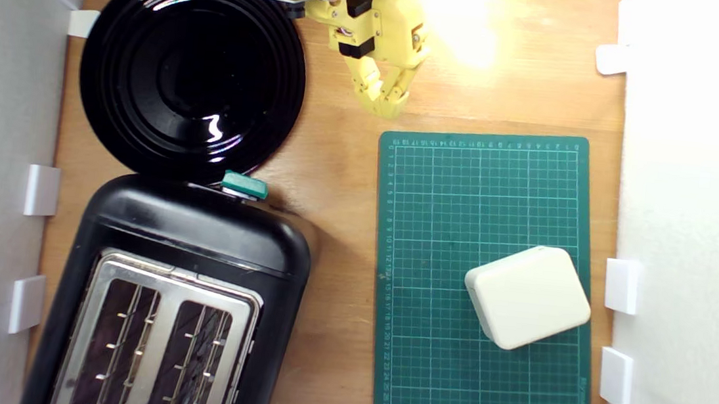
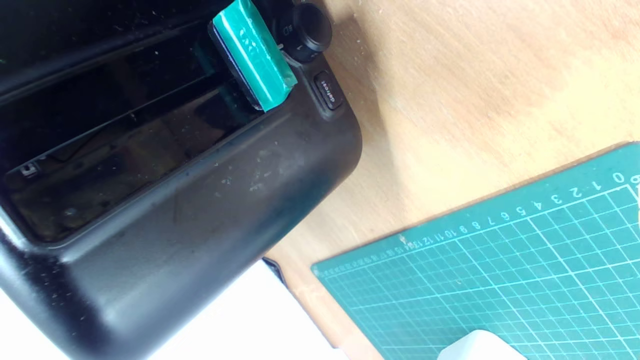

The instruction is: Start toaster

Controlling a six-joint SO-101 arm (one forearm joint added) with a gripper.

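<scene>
The wooden bench point(image 1: 337, 226) carries everything. The black toaster point(image 1: 197, 239) fills its corner at the exterior view's lower left, slots up, reaching off the bottom of that view. Beyond it, touching or nearly touching its far end, lies the round black plate point(image 1: 193, 70) at the upper left. The green cutting mat point(image 1: 451, 204) lies toward the bench's right edge, with a cream rounded box point(image 1: 527, 296) on it. The yellow gripper point(image 1: 388, 96) hangs near the bench's far edge, between plate and mat, well apart from the toaster; its fingertips come close together, holding nothing. The teal lever tab point(image 1: 244, 185) point(image 2: 253, 54) juts from the toaster's end facing the plate, untouched.
</scene>
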